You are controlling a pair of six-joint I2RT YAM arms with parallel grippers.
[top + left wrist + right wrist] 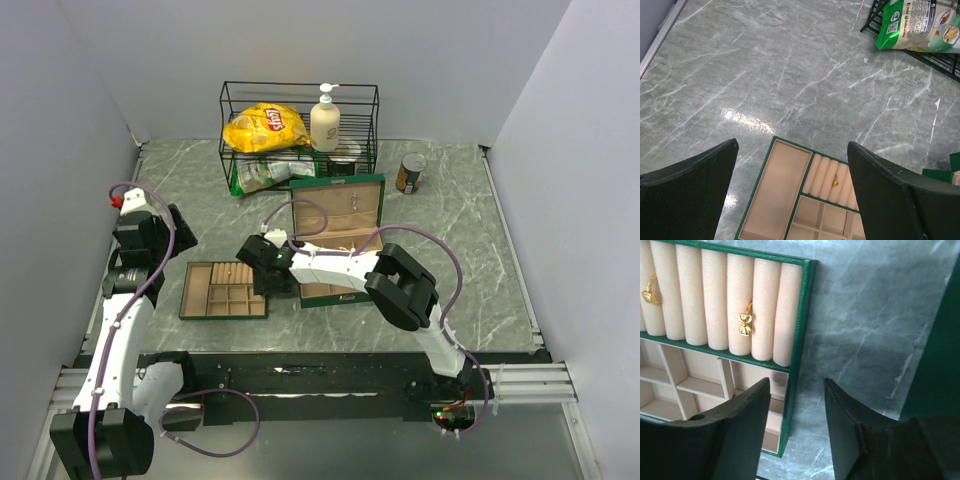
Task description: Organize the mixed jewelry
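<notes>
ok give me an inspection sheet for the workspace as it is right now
surface: grey marbled table, no spills seen
job's things: gold bow ring and second gold ring seated in the ring rolls of the tray; no bangles seen
clutter: green box with lid up; wire rack holding chip bag, pump bottle, green bag; can beside it
grippers: left gripper open, empty; right gripper jaws apart, empty, over the tray's edge
cables: purple cables looped along both arms
surroundings: plain pale walls on three sides
</notes>
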